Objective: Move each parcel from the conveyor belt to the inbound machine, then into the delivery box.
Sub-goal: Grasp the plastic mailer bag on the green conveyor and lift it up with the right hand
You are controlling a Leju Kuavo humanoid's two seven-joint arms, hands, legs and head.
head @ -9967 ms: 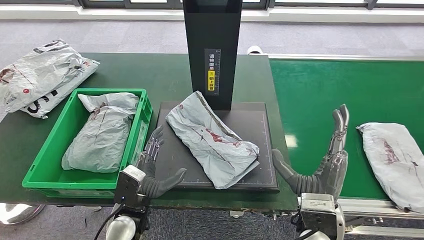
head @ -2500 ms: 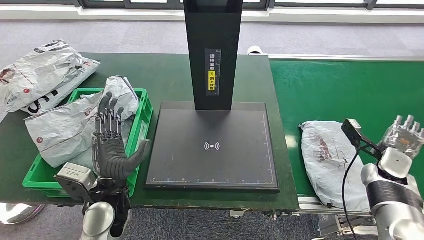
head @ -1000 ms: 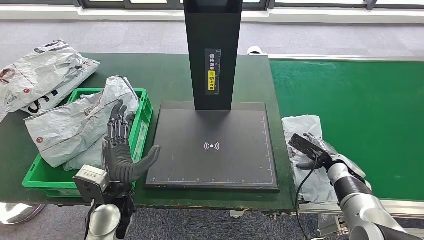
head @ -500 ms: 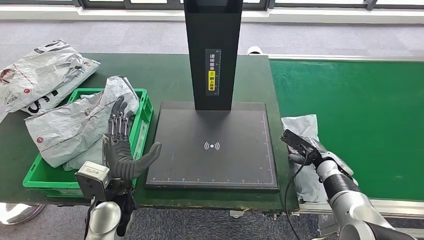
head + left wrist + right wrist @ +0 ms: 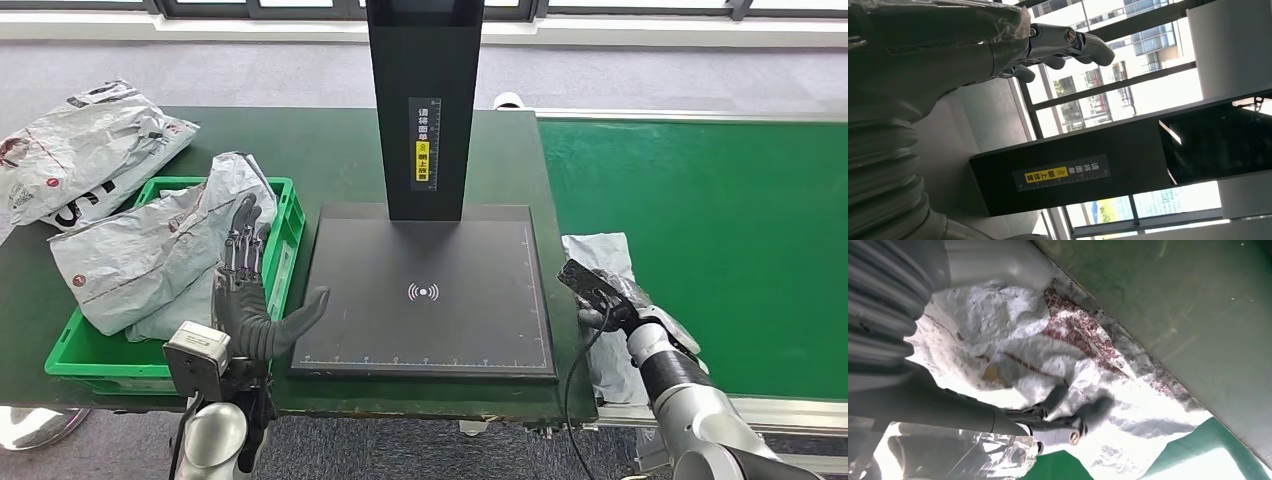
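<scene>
A crumpled grey parcel (image 5: 600, 252) with red marks lies at the left edge of the green conveyor belt (image 5: 720, 230), beside the inbound machine's black plate (image 5: 425, 330). My right hand (image 5: 622, 306) touches this parcel from above. In the right wrist view its fingers (image 5: 1053, 422) lie stretched out over the parcel (image 5: 1063, 340). My left hand (image 5: 248, 300) stands upright and open, holding nothing, between the green delivery box (image 5: 288, 200) and the plate. The left wrist view shows the same hand (image 5: 948, 50) in front of the machine's column (image 5: 1063, 175).
The machine's black column (image 5: 425, 100) rises at the back of the plate. Grey parcels (image 5: 150, 255) are heaped in the delivery box and spill over its left rim. More white parcels (image 5: 85, 150) lie at the table's far left.
My right hand has dragged the parcel left along the belt to its edge beside the plate. My left hand has drifted a little higher.
</scene>
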